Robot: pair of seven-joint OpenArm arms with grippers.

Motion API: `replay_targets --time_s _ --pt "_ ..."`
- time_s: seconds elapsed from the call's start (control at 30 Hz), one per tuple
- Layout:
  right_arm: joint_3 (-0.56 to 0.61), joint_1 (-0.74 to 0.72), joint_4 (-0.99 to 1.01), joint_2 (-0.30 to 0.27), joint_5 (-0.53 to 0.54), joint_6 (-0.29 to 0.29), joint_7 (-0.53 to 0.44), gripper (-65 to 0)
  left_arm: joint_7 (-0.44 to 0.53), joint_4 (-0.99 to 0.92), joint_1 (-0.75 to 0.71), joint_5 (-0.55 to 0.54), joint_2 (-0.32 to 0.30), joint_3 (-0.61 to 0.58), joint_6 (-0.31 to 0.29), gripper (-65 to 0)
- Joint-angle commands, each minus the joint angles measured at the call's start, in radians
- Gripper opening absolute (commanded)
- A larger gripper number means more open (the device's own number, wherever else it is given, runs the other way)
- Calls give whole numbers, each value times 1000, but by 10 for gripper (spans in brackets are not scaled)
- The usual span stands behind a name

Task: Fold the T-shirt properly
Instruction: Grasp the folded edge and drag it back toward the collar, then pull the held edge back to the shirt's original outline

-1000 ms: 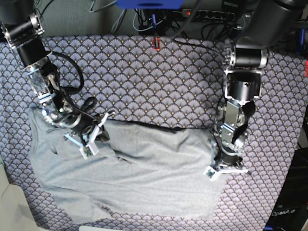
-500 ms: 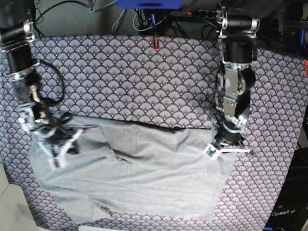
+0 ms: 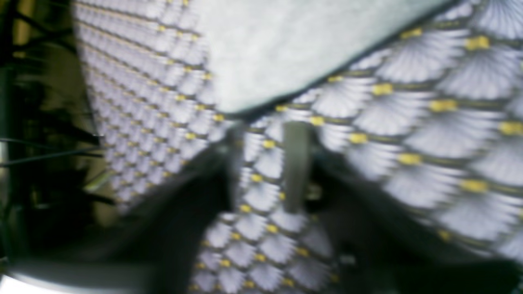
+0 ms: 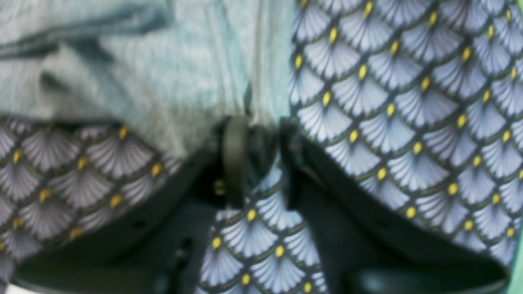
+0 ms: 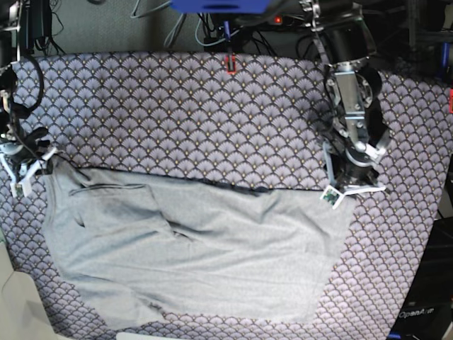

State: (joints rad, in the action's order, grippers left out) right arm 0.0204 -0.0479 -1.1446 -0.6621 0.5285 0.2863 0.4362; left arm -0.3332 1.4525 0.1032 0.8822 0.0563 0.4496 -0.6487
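Two arms are sitting at the far corners of the T-shirt [image 5: 205, 248], which is spread out on the purple fan-patterned tablecloth [image 5: 212, 120] with its body running left to right and some wrinkles on the left half. A thin dark edge runs along its far hem.

Right gripper [image 4: 255, 134] is over at the shirt's far-left corner. In its wrist view the jaws are parted a bit with bare tablecloth showing between them, and the grey fabric sits right at the fingertips, so it looks like nothing is pinched.

Left gripper [image 3: 265, 134] is at the far-right corner. Its wrist shot is blurry, but the fingers stand apart over the cloth pattern and the shirt's dark-edged corner lies just beyond the tips, not between them.
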Motion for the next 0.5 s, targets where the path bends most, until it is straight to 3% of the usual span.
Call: replay_targets --time_s 0.0,0.17,0.47 --pt "-37 4 -24 -11 6 12 -24 -448 16 27 25 -4 -5 22 -3 -365" --pt "-81 18 -19 8 6 12 -29 -406 13 49 23 -2 17 47 -26 -231" --pt "-79 39 -15 31 5 14 -24 -405 9 24 25 -4 20 88 -23 -226"
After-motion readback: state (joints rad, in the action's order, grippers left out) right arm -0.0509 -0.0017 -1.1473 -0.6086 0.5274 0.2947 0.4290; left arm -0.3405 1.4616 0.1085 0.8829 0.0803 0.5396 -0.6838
